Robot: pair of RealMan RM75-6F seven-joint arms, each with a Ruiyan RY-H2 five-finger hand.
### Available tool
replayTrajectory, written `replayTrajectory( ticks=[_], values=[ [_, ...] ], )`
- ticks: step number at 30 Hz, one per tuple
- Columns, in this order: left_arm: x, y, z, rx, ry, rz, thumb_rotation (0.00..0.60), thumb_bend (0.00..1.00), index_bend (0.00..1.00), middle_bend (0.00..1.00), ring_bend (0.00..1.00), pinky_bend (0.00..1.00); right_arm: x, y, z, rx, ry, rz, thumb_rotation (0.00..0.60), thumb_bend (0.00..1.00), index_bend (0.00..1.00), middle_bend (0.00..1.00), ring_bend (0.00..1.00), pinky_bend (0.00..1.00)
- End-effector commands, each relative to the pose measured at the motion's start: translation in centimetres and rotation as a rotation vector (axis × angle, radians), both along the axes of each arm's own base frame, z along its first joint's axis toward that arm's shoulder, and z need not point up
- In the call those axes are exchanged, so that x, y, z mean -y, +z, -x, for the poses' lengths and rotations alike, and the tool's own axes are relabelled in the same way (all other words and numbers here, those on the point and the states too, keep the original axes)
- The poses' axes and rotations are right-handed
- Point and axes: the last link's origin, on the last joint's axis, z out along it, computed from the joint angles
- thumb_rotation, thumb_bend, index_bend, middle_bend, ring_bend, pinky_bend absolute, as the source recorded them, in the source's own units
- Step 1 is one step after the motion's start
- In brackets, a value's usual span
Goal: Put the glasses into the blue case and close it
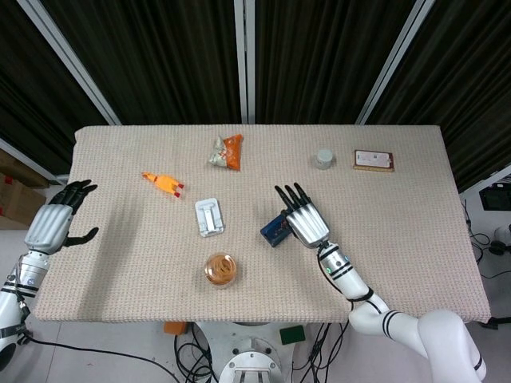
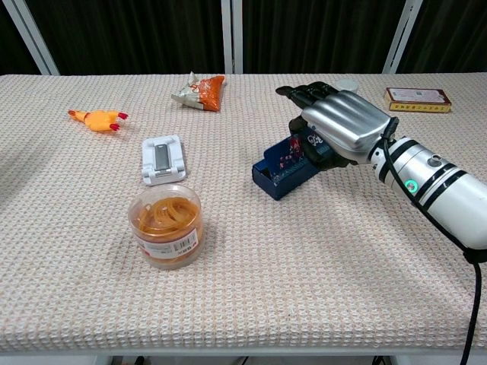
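Observation:
The blue case (image 1: 274,230) (image 2: 280,169) lies on the table mat, right of centre, with its lid down or almost down. My right hand (image 1: 303,219) (image 2: 338,125) lies over its right end, fingers stretched out past the case and thumb against the side, holding it. No glasses show in either view; the inside of the case is hidden. My left hand (image 1: 54,225) hovers at the table's far left edge with its fingers apart and nothing in it; only the head view shows it.
A clear jar of orange rubber bands (image 1: 220,270) (image 2: 166,226) stands near the front. A white stand (image 1: 209,217) (image 2: 161,159), a rubber chicken (image 1: 163,183) (image 2: 97,119) and a snack bag (image 1: 227,152) (image 2: 199,91) lie left and behind. A grey cap (image 1: 324,158) and a flat box (image 1: 374,160) (image 2: 415,98) sit back right.

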Motion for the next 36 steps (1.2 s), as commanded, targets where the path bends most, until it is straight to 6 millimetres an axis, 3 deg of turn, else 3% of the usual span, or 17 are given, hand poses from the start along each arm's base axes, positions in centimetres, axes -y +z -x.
replayTrajectory(
  ticks=[1, 3, 4, 17, 22, 27, 32, 36],
  values=[
    [0.0, 0.1, 0.0, 0.000, 0.001, -0.001, 0.600, 0.24, 0.12, 0.07, 0.03, 0.17, 0.4, -0.5, -0.3, 0.002, -0.011, 0.000, 0.600, 0.55, 0.13, 0.00, 0.00, 0.00],
    [0.0, 0.1, 0.0, -0.001, 0.002, -0.002, 0.600, 0.24, 0.12, 0.07, 0.03, 0.17, 0.7, -0.6, -0.5, 0.008, -0.020, 0.003, 0.600, 0.51, 0.01, 0.00, 0.00, 0.00],
    [0.1, 0.2, 0.0, -0.001, 0.002, -0.003, 0.600, 0.24, 0.12, 0.07, 0.03, 0.17, 0.8, -0.7, -0.6, 0.018, -0.026, 0.004, 0.600, 0.49, 0.00, 0.00, 0.00, 0.00],
    [0.3, 0.3, 0.0, -0.001, 0.003, -0.004, 0.600, 0.24, 0.12, 0.07, 0.03, 0.17, 2.1, -0.5, -1.6, 0.090, -0.041, 0.035, 0.600, 0.44, 0.00, 0.00, 0.00, 0.00],
    [0.3, 0.4, -0.1, 0.000, 0.002, -0.008, 0.600, 0.24, 0.12, 0.07, 0.03, 0.17, 2.4, 0.7, -1.8, 0.154, -0.035, 0.073, 0.600, 0.44, 0.00, 0.00, 0.00, 0.00],
    [0.4, 0.7, -0.3, 0.000, -0.008, -0.020, 0.600, 0.24, 0.12, 0.07, 0.03, 0.17, 2.0, 4.5, -1.0, 0.241, -0.006, 0.162, 0.600, 0.44, 0.00, 0.00, 0.00, 0.00],
    [0.9, 1.1, -0.8, -0.008, -0.021, -0.043, 0.600, 0.24, 0.12, 0.07, 0.03, 0.17, -0.5, 11.5, 2.1, 0.304, 0.003, 0.272, 0.600, 0.44, 0.00, 0.00, 0.00, 0.00],
    [1.6, 1.5, -1.3, -0.018, -0.037, -0.068, 0.600, 0.24, 0.12, 0.06, 0.03, 0.17, -3.6, 17.3, 5.7, 0.286, -0.107, 0.307, 0.600, 0.42, 0.00, 0.00, 0.00, 0.00]
  ],
)
